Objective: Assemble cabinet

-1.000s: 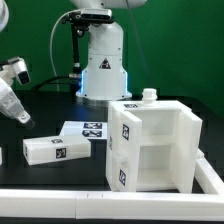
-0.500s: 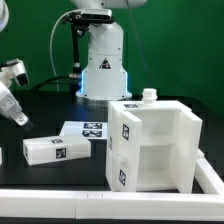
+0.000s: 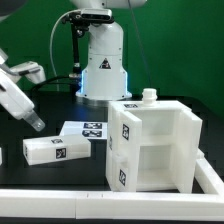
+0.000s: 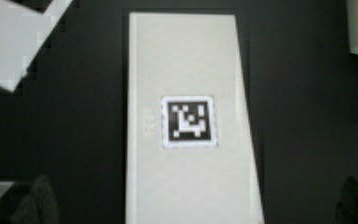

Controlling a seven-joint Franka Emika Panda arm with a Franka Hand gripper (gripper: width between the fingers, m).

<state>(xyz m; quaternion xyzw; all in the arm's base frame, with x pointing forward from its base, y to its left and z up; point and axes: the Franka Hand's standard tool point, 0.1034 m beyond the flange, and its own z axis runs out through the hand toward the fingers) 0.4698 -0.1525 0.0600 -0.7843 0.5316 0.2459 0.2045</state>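
Patience over the flat white matte plastic panel [image 4: 190, 125] with its small black-and-white square tag seems the right course: I judge the step to be a grasp of this loose part, best done by lowering squarely so both fingers straddle its long edges. In the wrist view the jaws stand wide and empty, dark fingertips either side of the panel, above and not touching it. Nearby on the black counter [image 3: 60, 105], the boxy white open cabinet shell [image 3: 155, 145] stands toward the exterior view's right, with the gripper [image 3: 33, 124] near the left edge.

White cabinet [image 3: 155, 145] shell upright; blocks [image 3: 58, 149] beside
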